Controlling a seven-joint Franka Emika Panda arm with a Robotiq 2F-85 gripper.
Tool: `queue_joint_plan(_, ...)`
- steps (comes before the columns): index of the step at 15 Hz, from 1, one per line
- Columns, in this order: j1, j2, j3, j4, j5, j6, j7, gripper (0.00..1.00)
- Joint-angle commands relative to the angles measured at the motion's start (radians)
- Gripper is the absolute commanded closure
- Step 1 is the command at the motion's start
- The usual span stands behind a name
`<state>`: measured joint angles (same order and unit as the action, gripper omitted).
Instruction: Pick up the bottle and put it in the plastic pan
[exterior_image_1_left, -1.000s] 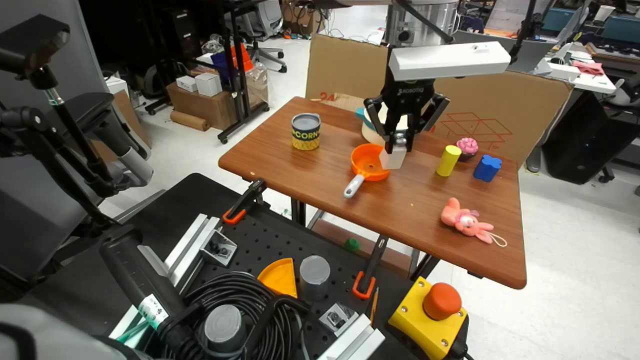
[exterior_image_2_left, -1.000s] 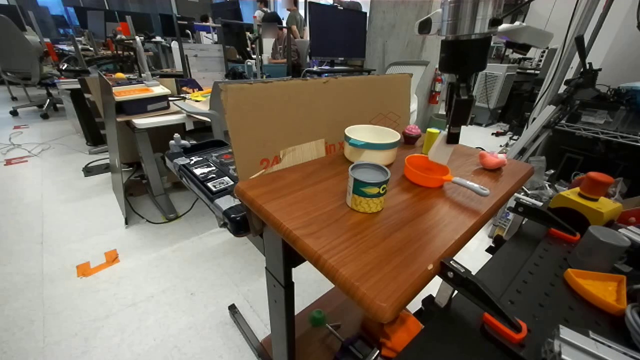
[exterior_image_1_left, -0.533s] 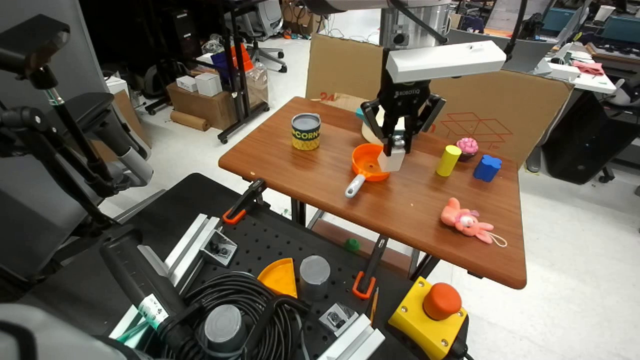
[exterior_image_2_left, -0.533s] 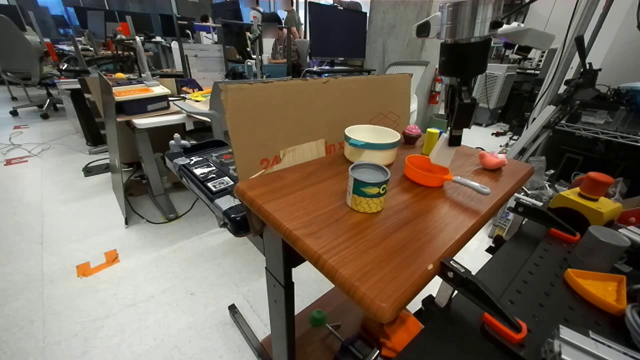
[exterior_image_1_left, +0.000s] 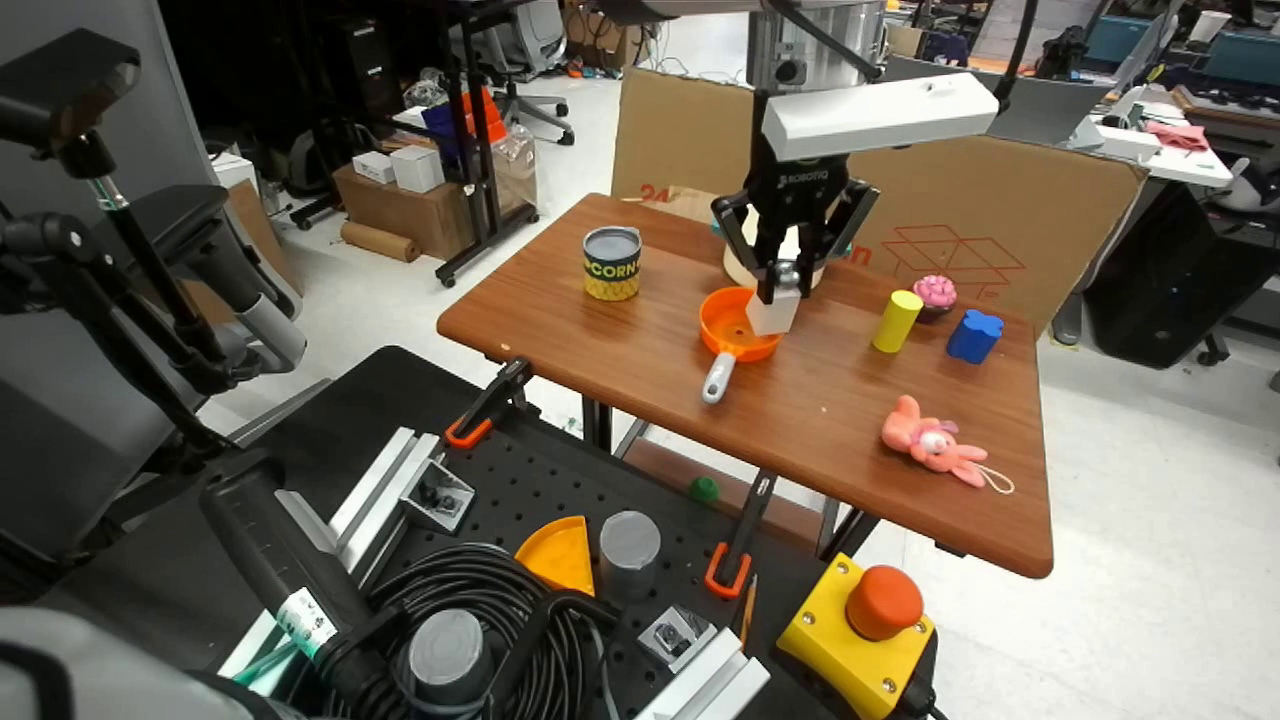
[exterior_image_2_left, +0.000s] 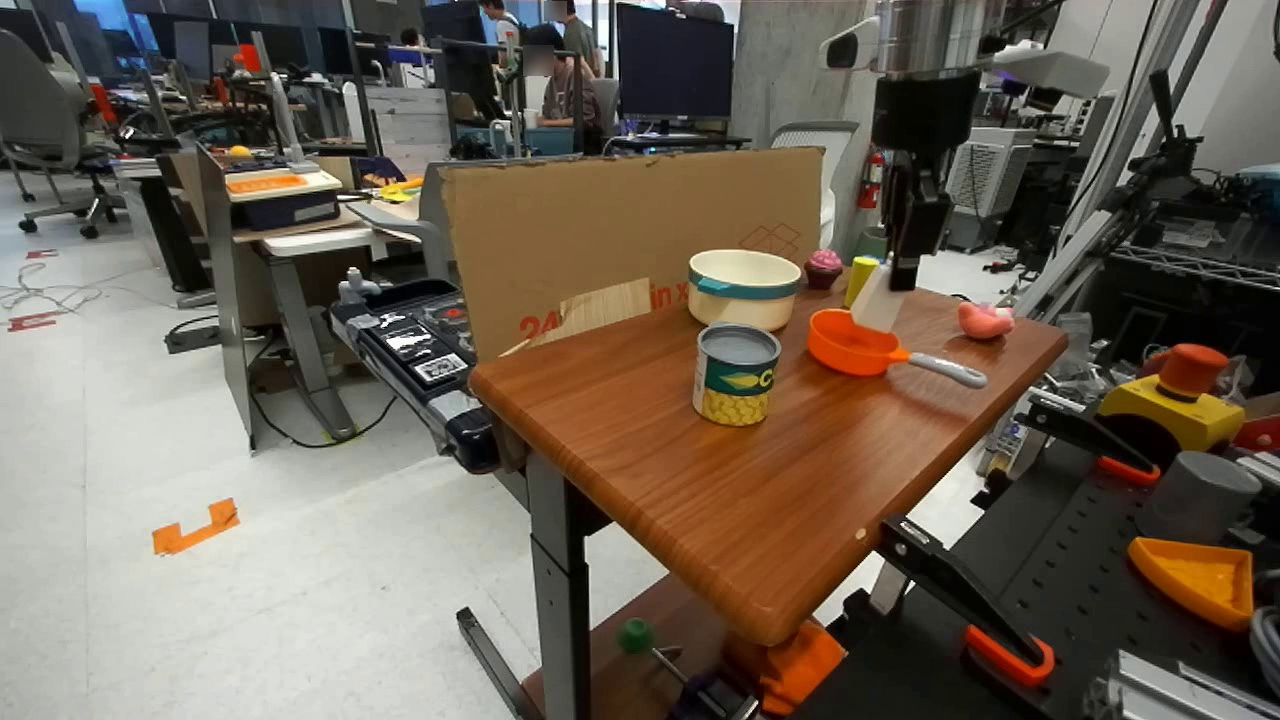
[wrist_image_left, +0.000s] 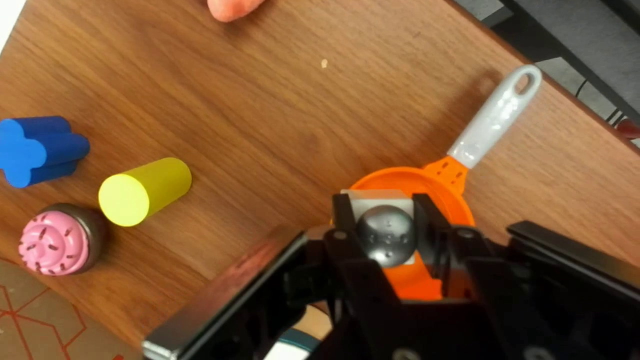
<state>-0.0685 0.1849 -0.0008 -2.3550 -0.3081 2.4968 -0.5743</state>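
Right of centre, the bottle (exterior_image_1_left: 771, 317) is held under the gripper (exterior_image_1_left: 786, 286) — jaws closed on its silver top (wrist_image_left: 386, 234) — over or inside the pan (exterior_image_1_left: 724, 328); which, cannot be told.

White bottle (exterior_image_1_left: 772, 314), silver-topped, held tilted over round orange plastic pan (exterior_image_2_left: 850, 354), grey handle (wrist_image_left: 494, 120)

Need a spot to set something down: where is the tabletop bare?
Bare: the tabletop between the corn can and the nearest table end, and between the grey pan handle and pink toy, bar a pale speck. Crowded: around the orange pan, where the gripper holds the white bottle near the cream bowl; and the yellow cylinder, pink cupcake and blue block cluster.
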Motion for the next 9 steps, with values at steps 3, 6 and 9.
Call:
queue_joint_plan(3, -0.002, -0.074, 0.013, -0.085, 0.001, 0.086, -0.060, 0.92)
queue_joint_plan(6, 0.002, -0.078, 0.007, -0.086, -0.014, 0.077, -0.047, 0.92)
queue_joint_plan(9, -0.003, -0.067, 0.008, -0.081, -0.009, 0.076, -0.085, 0.92)
